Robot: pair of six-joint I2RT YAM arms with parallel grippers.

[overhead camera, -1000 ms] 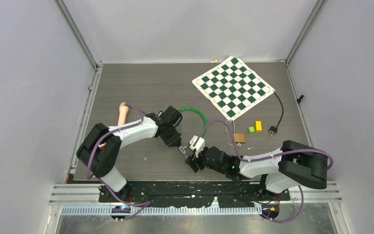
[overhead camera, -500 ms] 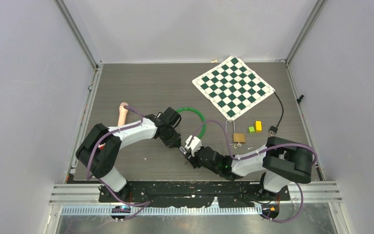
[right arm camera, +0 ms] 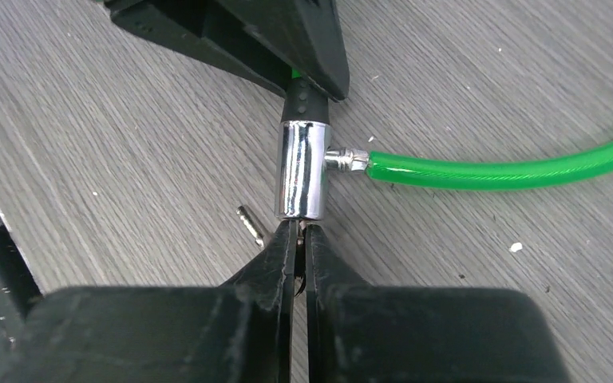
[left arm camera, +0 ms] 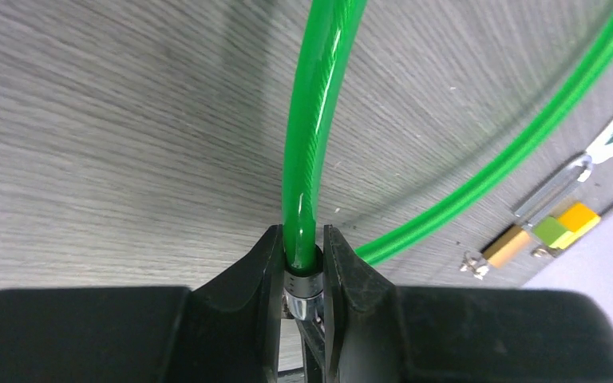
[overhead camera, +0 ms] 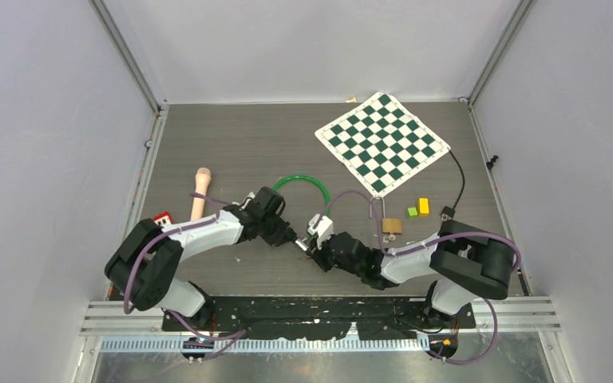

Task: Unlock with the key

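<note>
The grey table [overhead camera: 231,144] is carrying a green-and-white chequered mat [overhead camera: 383,144] at its far right, well apart from the work. The two arms are facing each other tip to tip near the middle front. The green cable lock [overhead camera: 307,182] is looping behind them. The left gripper [left arm camera: 302,239] is clenching the cable just beside the chrome lock cylinder [right arm camera: 302,169], crowding that end. The right gripper [right arm camera: 297,233] is pinching the key [right arm camera: 300,231], showing only as a sliver, right at the cylinder's other end. A pink-handled tool [overhead camera: 200,190] is lying to the left. A black lead [overhead camera: 456,185], a brass padlock [overhead camera: 392,227], a green block [overhead camera: 412,212] and a yellow block [overhead camera: 423,206] are sitting to the right. A small metal piece [right arm camera: 247,220] is poking out beside the right fingertips.
</note>
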